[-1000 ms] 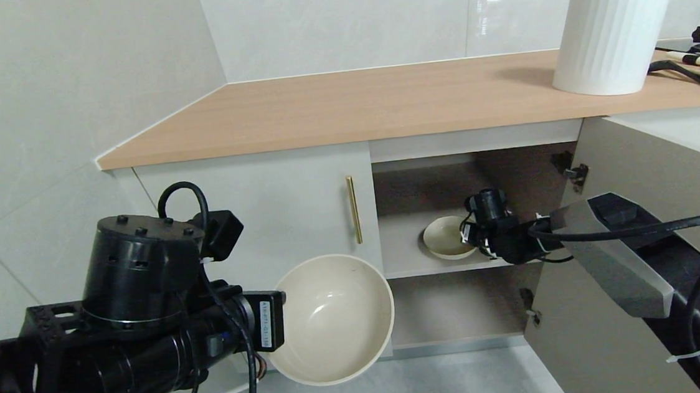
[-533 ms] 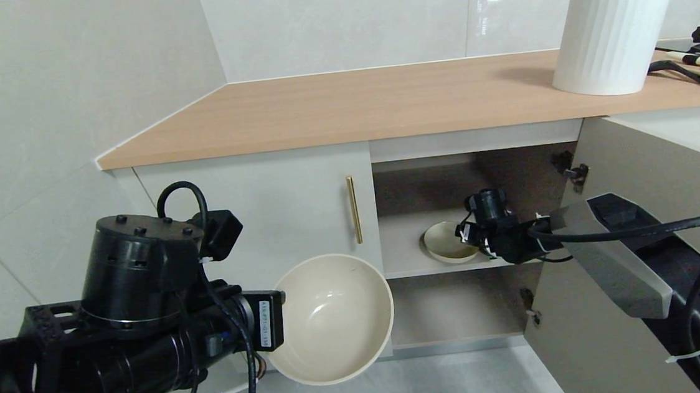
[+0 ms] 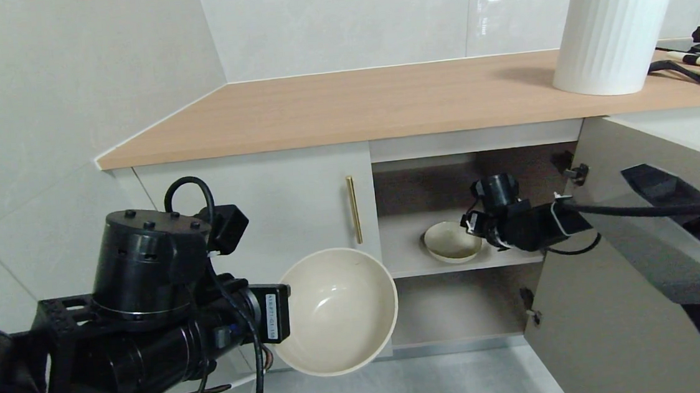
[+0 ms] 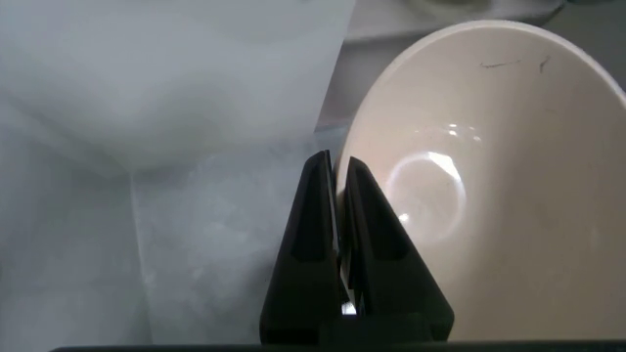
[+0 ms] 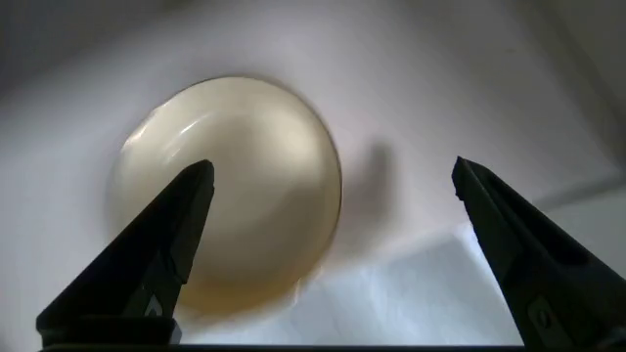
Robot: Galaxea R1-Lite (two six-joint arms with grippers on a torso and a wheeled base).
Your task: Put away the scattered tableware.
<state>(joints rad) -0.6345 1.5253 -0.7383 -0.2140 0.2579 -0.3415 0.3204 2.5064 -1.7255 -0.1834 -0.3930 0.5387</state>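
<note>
Precariously, the left gripper (image 4: 339, 166) pinches the large cream ceramic bowl (image 3: 334, 313) by 1 rim edge; its weight could twist it loose. At right, the right gripper (image 5: 331, 171) gapes empty near the small cream dish (image 3: 452, 243).

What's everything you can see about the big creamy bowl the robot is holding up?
The big round cream-coloured bowl looks smooth and glossy, maybe ceramic or plastic, with a bright shine spot inside and tiny dark marks near its rim. It is empty. It is tipped on its side, mouth facing the head camera, held in the air in front of the closed white cupboard door. The left tool pinches its rim, fingers shut on it. Nothing else touches it.
</note>
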